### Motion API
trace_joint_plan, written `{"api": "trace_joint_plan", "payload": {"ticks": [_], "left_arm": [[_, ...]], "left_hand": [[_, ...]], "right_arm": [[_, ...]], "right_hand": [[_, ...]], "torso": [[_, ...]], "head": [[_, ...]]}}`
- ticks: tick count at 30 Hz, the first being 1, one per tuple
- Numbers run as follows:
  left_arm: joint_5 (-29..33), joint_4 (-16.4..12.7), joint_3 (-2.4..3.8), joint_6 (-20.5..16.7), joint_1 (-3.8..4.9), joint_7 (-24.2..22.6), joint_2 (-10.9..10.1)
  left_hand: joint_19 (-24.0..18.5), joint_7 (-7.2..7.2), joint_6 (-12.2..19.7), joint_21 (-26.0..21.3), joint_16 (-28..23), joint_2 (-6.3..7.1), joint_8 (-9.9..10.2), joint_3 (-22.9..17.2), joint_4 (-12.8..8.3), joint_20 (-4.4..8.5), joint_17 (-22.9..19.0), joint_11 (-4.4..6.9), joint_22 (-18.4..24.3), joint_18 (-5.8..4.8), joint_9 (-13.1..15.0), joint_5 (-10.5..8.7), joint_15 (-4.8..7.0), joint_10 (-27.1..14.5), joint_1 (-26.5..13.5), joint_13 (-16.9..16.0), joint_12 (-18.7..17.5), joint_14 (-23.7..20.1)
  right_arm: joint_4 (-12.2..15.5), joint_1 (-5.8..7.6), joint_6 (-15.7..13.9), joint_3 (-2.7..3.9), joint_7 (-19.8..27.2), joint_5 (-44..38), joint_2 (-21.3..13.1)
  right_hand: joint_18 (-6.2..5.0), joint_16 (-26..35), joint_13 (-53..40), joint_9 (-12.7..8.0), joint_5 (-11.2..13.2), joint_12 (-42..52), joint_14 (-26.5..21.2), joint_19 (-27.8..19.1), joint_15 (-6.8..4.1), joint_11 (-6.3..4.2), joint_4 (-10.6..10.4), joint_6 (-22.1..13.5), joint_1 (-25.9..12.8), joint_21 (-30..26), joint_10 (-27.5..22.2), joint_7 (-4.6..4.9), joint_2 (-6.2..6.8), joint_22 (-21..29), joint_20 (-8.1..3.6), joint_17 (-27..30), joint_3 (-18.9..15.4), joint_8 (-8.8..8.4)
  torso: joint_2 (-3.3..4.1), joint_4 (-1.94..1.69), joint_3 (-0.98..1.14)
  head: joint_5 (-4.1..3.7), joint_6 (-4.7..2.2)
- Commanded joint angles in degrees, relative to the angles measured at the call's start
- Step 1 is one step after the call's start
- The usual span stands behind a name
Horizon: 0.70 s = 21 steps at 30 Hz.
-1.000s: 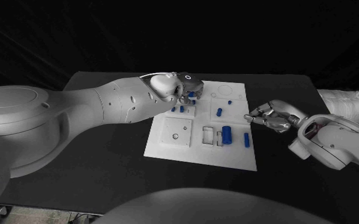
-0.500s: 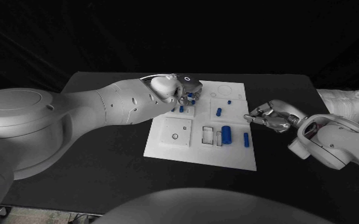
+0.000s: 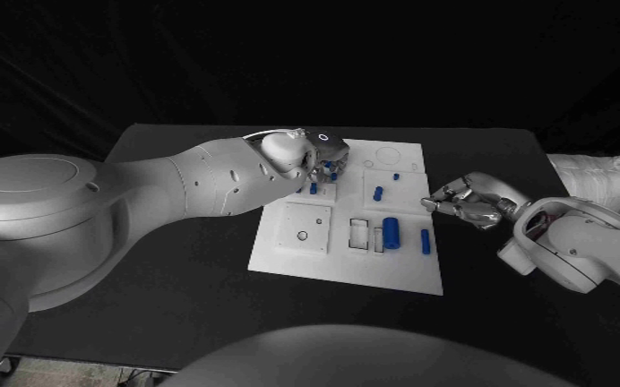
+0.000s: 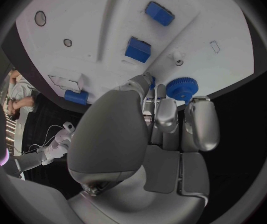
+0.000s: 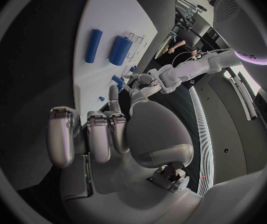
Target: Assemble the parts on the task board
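At the task board [image 3: 347, 253] far edge, your left hand [image 3: 319, 161] works.
It pinches a blue gear [image 4: 182, 89]; your right hand [image 3: 468, 201] stays off the board, fingers curled, holding nothing.

Task board [image 3: 300, 257] mid-table [image 3: 168, 253]; left hand [image 3: 321, 165] over its far-left corner, right hand [image 3: 468, 201] just beside, maybe touching.

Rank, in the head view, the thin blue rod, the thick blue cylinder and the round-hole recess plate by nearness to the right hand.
From the right hand:
1. Thin blue rod, at the board's right edge.
2. Thick blue cylinder, just left of the rod.
3. Round-hole recess plate, on the board's left side.
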<state>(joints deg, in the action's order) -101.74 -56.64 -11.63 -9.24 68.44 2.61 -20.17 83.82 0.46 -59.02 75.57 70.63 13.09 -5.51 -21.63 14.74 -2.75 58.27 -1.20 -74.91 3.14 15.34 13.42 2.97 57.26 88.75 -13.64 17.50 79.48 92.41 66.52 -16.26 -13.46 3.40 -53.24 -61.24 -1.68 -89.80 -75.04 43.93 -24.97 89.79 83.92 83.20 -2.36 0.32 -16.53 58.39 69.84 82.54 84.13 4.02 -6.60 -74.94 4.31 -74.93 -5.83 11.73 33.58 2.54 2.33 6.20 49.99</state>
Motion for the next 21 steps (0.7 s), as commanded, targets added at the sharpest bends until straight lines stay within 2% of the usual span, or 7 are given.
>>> {"api": "trace_joint_plan", "payload": {"ticks": [1,13,21], "left_arm": [[-0.1,0.1,0.05,-0.7,-0.15,-0.1,0.2],[0.0,0.4,0.01,-1.1,-0.22,-0.8,0.4],[0.0,1.6,-0.16,-1.7,-0.77,-2.0,1.0]], "left_hand": [[-0.2,0.14,-1.2,0.0,0.5,-0.78,-0.6,-0.4,-0.2,-0.31,0.1,-0.01,-10.8,0.1,0.2,0.33,-0.02,0.7,0.1,-0.2,0.3,0.6],[0.1,1.23,-4.3,0.4,1.2,-2.09,-2.2,-0.7,-1.5,-0.04,0.1,1.02,-11.0,0.02,0.7,0.22,0.7,2.9,0.0,-0.8,1.0,1.2],[0.2,1.75,-5.6,0.5,1.1,-2.65,-2.9,-0.5,-2.1,0.11,-0.4,1.43,-11.0,-0.01,0.9,0.02,1.05,3.9,-0.3,-1.0,1.2,1.2]], "right_arm": [[0.0,-0.05,0.8,-0.01,0.0,-0.4,0.0],[0.0,-0.05,0.9,-0.01,-0.1,-0.4,0.0],[0.1,-0.05,1.0,-0.01,-0.2,-0.4,-0.1]], "right_hand": [[-0.68,-0.2,-15.0,-0.1,-0.3,0.2,6.1,-0.3,0.35,0.36,0.1,0.1,0.3,-0.4,5.9,0.15,0.08,-11.9,0.19,-15.1,-0.3,-0.24],[-0.68,-0.2,-15.0,-0.1,-0.3,0.2,6.1,-0.3,0.35,0.36,0.1,0.1,0.3,-0.4,5.9,0.15,0.08,-11.9,0.19,-15.1,-0.3,-0.24],[-0.69,-0.2,-15.0,-0.1,-0.4,0.2,6.1,-0.3,0.36,0.36,0.1,0.1,0.3,-0.4,5.9,0.15,0.06,-11.9,0.2,-15.1,-0.3,-0.27]], "torso": [[0.0,0.0,0.0],[-0.01,0.01,0.03],[0.02,-0.02,0.0]], "head": [[0.04,0.01],[0.0,0.01],[-0.2,0.01]]}}
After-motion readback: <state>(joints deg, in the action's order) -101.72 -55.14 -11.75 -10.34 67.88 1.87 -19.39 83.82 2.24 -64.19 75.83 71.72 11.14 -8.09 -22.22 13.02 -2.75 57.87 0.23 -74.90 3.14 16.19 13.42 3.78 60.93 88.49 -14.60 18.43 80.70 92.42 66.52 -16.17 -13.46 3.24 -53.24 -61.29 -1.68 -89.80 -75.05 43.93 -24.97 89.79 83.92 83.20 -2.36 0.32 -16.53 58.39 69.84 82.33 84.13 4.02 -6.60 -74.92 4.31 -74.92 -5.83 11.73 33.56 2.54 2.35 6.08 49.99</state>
